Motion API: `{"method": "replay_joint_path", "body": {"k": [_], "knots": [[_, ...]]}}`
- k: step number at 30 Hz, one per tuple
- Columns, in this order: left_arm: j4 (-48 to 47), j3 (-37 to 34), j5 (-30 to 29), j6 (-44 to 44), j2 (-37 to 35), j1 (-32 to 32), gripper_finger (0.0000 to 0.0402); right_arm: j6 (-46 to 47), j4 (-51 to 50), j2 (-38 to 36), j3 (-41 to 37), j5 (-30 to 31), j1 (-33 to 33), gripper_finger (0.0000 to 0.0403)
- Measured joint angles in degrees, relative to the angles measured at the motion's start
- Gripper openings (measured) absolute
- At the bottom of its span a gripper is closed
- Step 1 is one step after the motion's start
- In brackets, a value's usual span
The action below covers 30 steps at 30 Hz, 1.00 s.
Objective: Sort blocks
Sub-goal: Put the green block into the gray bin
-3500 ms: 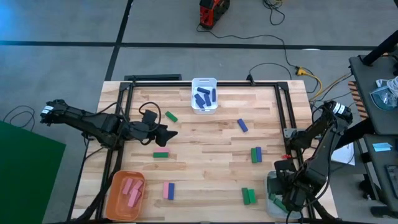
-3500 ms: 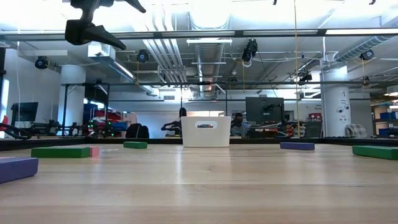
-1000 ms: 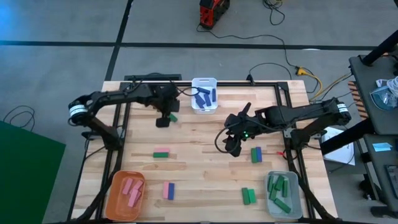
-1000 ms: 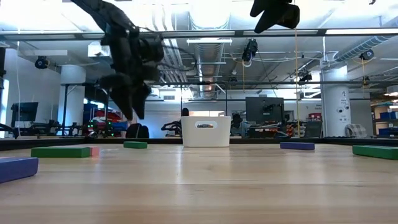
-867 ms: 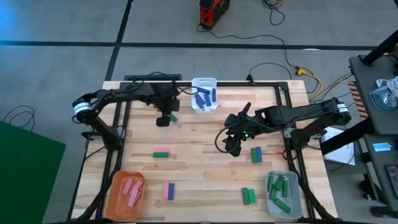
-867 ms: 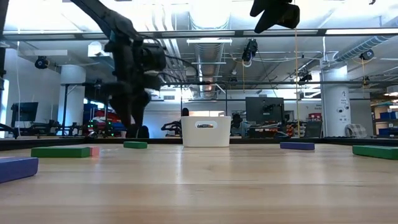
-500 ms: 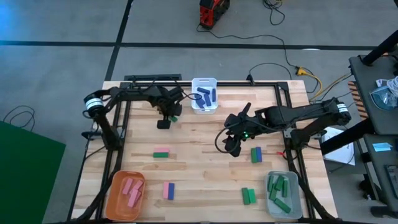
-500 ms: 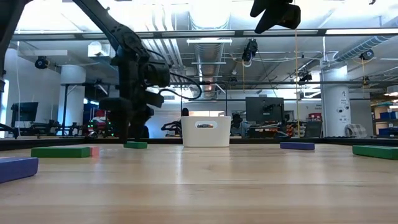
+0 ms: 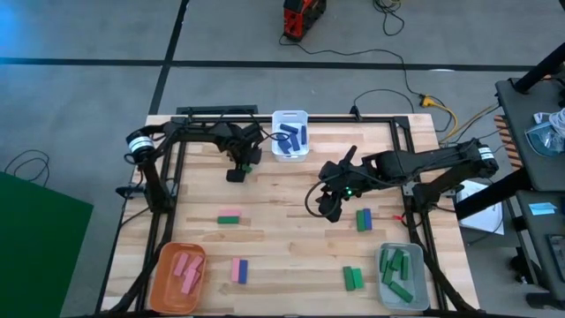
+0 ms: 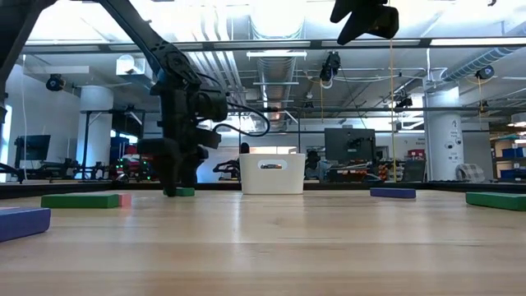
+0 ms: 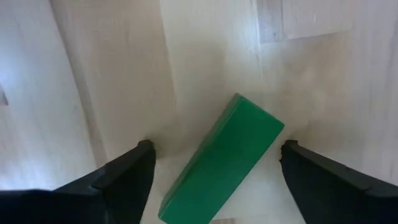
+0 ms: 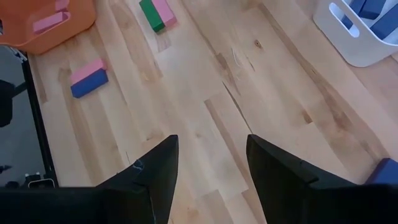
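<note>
Change: left gripper [image 9: 238, 168] has come down from mid-air to table level beside the white bin [image 9: 290, 148]; right arm has moved from over the grey bin to above mid-table.
Left gripper: fingers apart, one on each side of the green block [image 11: 221, 160] — not yet touching it.
Key relation: block lies flat between the fingers, its long axis skewed diagonally across the gap rather than square to it; closing would likely turn it first.
Nearer arm: left, clearly.
Right gripper [image 9: 328, 205]: raised over mid-table, fingers spread, holding nothing — waiting.
Block: smooth, hard-edged rectangular bar, solid green, slight sheen.
Table [image 9: 291, 221]: pale wood planks, visible grain and seams.
Destination, judged: grey bin [image 9: 403, 276] with other greens, well apart at the opposite corner.
</note>
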Motion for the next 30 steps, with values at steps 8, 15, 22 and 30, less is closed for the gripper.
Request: {"method": "replay_joint_path", "body": {"k": [8, 15, 22, 30], "knots": [[-0.69, -0.03, 0.63, -1.19, -0.04, -0.01, 0.0194, -0.42, 0.00, 0.00, 0.00, 0.00, 0.00, 0.0184], [-1.79, -0.01, 0.71, -4.52, -0.25, -0.02, 0.0075, -1.08, 0.00, 0.00, 0.00, 0.00, 0.00, 0.0184], [-4.51, -0.36, 0.97, -7.94, -3.90, -0.20, 0.0073, -1.49, -0.01, 0.00, 0.00, 0.00, 0.00, 0.0172], [-5.63, -0.23, 11.32, -17.69, -15.39, -0.92, 0.0083, -9.47, 0.31, 0.00, -0.02, -0.08, 0.25, 0.0162]]}}
